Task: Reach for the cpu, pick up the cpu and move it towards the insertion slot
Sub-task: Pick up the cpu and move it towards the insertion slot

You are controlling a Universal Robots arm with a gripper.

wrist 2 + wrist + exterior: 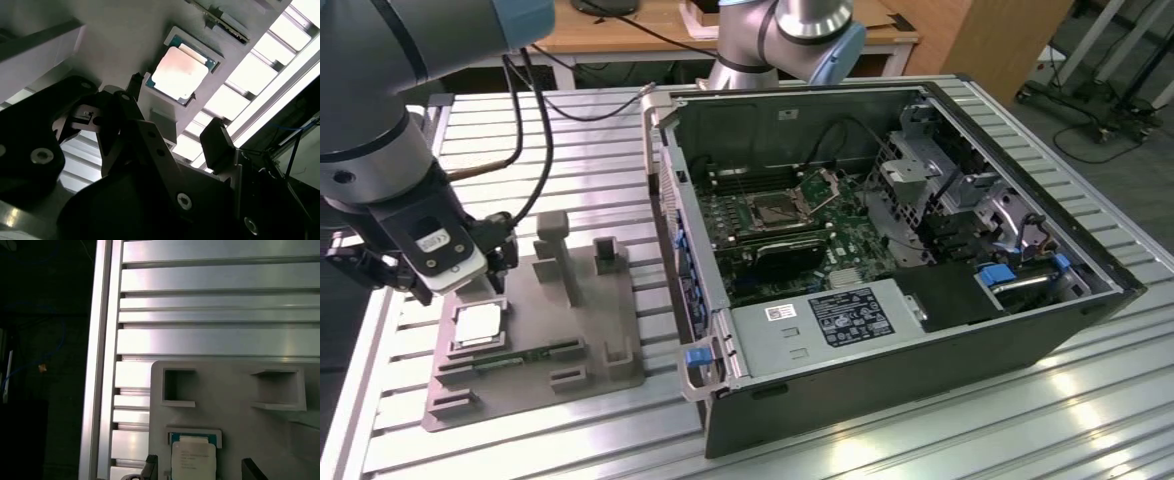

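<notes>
The cpu (193, 458) lies flat in a square recess of the grey tray (594, 335), at the exterior view's left and well apart from the insertion slot (777, 208). The pincer (199, 463) hangs just above the cpu, fingers spread wider than it and holding nothing.

Likely hazards: the recess walls hug the cpu, so an off-centre descent could land a fingertip (135, 81) on the tray rim, and an uneven pinch could tilt or drop the cpu.

The tray's upright posts (555, 256) stand near the arm. The computer case wall (670, 190) rises between tray and slot, and a raised hinged plate (825, 188) stands beside the slot. All rest on the slatted desk (921, 440).
</notes>
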